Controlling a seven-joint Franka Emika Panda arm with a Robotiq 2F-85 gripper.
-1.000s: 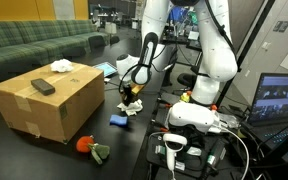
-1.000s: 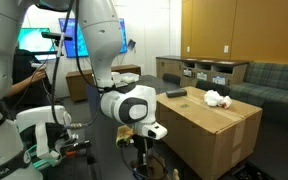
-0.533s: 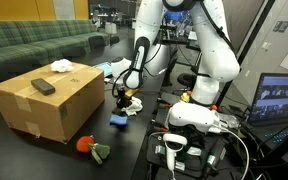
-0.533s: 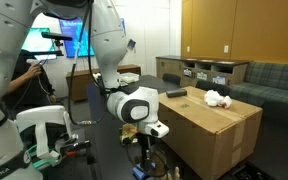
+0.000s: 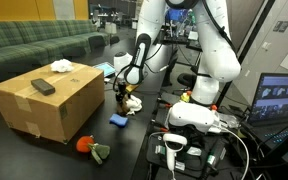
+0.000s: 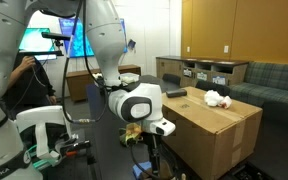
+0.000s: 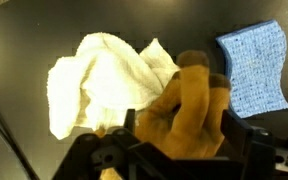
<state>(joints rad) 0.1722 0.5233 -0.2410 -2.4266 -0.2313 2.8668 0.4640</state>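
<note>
1. Mustard-brown soft lump (image 7: 189, 100) sits between the opening fingers (image 7: 236, 135) of the gripper (image 7: 184, 128), over the dark surface (image 7: 24, 30).
2. Just beside it we see a crumpled white cloth (image 7: 99, 80); a blue square sponge (image 7: 254, 65) lies near.
3. A big cardboard box (image 5: 44, 105) stands well apart.

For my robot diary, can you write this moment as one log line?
gripper: opening around yellow thing | nearby: white cloth, blue sponge | surface: dark table

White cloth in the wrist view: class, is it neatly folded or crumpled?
Crumpled. The white cloth lies bunched in uneven lumps and creases, with no straight folded edges.
</note>
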